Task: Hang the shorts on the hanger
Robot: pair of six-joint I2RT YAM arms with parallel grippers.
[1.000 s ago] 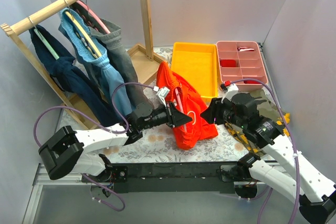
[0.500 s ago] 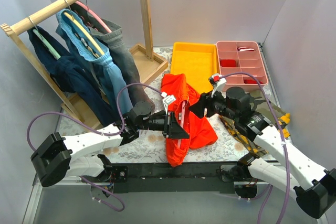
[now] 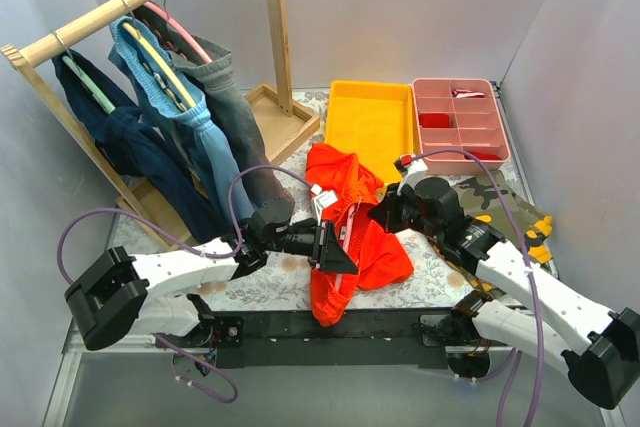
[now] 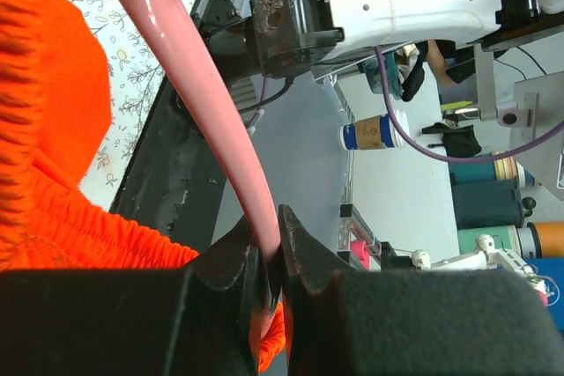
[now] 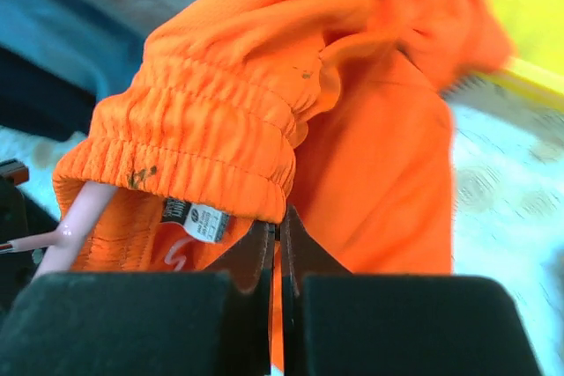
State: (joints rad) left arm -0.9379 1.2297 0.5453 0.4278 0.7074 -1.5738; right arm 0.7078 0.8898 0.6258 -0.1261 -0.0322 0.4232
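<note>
The bright orange-red shorts (image 3: pixel 365 247) are held up bunched above the table between my two arms. Their elastic waistband (image 5: pixel 203 143) fills the right wrist view. The thin pink hanger (image 4: pixel 203 94) runs inside the shorts; a short piece of it (image 3: pixel 346 225) shows from above, and its end (image 5: pixel 75 226) pokes out under the waistband. My left gripper (image 3: pixel 335 252) is shut on the hanger's bar (image 4: pixel 264 244). My right gripper (image 3: pixel 378 215) is shut, its tips pinching the waistband's lower hem (image 5: pixel 280 217) beside the white label.
A yellow tray (image 3: pixel 372 127) and a pink compartment box (image 3: pixel 462 117) stand at the back. A camouflage garment (image 3: pixel 505 202) lies right of my right arm. The wooden rack (image 3: pixel 120 7) at the left holds denim garments (image 3: pixel 190 137) on hangers.
My right gripper moved left to the shorts and closed on the waistband hem. The shorts shifted slightly toward the front, still held up above the table. The left gripper kept hold of the hanger.
</note>
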